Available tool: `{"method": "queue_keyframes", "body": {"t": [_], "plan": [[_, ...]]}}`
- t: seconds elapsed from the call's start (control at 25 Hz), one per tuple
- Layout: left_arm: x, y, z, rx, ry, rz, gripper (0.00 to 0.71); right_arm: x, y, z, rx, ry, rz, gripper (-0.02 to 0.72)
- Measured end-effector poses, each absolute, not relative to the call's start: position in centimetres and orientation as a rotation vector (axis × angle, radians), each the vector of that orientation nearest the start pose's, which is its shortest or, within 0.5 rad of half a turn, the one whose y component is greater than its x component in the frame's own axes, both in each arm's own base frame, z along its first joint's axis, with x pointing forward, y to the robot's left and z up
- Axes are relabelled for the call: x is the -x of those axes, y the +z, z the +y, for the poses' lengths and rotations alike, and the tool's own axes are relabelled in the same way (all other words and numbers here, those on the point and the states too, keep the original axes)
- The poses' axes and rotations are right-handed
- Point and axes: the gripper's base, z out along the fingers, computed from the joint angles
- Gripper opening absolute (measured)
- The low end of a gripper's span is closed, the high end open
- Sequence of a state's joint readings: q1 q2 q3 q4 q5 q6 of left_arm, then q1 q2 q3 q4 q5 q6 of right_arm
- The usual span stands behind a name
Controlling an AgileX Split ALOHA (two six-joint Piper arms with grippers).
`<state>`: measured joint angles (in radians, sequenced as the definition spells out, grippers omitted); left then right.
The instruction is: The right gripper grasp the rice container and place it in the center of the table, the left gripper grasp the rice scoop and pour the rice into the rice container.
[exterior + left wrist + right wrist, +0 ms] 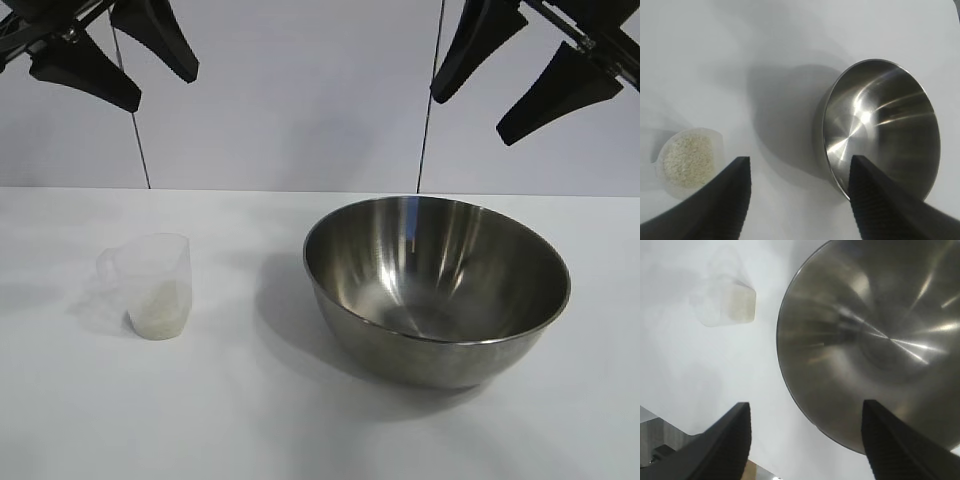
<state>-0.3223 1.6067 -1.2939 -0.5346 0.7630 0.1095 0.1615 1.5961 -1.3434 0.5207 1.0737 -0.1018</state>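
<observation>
The rice container [437, 286], a big shiny steel bowl, stands empty on the white table [250, 420], right of the middle. The rice scoop [157, 284], a small clear plastic cup, stands upright at the left with white rice [688, 159] heaped inside. High above the scoop hangs my left gripper [165, 90], open and holding nothing. My right gripper [468, 118] hovers open and just as high over the bowl's far side. In the left wrist view the open left gripper [799, 161] looks down between cup and rice container [885, 127]. The right gripper [805, 407] frames the rice container's [875, 340] rim.
A pale wall with two thin dark vertical seams [133, 120] rises behind the table. The table's edge [670, 427] shows in the right wrist view, with darker floor beyond it.
</observation>
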Motion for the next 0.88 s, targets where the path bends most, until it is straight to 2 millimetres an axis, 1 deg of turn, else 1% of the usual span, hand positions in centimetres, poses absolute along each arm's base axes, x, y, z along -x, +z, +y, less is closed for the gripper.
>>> {"method": "queue_keyframes", "body": {"t": [0.12,0.2,0.28,0.44,0.56,0.8,0.88], "plan": [[-32.1,30.2,-14.1,-0.192,-0.705,2.536,0.423,-31.6,30.8,9.0,0.182,0.669,2.756,0.442],[-32.1,30.2,-14.1,-0.192,-0.705,2.536,0.423,-31.4,30.5,8.6,0.229,0.592,2.797,0.442],[-32.1,30.2,-14.1,-0.192,-0.706,2.536,0.423,-31.2,30.1,7.8,0.261,0.458,2.85,0.442],[-32.1,30.2,-14.1,-0.192,-0.706,2.536,0.423,-31.4,29.4,6.4,0.237,0.24,2.907,0.442],[-32.1,30.2,-14.1,-0.192,-0.706,2.536,0.423,-31.9,28.3,6.3,0.225,0.2,2.94,0.442],[-32.1,30.1,-14.1,-0.193,-0.706,2.539,0.423,-33.8,24.7,6.6,0.207,0.19,3.015,0.442],[-32.1,30.1,-14.1,-0.193,-0.707,2.54,0.423,-34.3,23.7,6.3,0.189,0.188,3.037,0.442]]}}
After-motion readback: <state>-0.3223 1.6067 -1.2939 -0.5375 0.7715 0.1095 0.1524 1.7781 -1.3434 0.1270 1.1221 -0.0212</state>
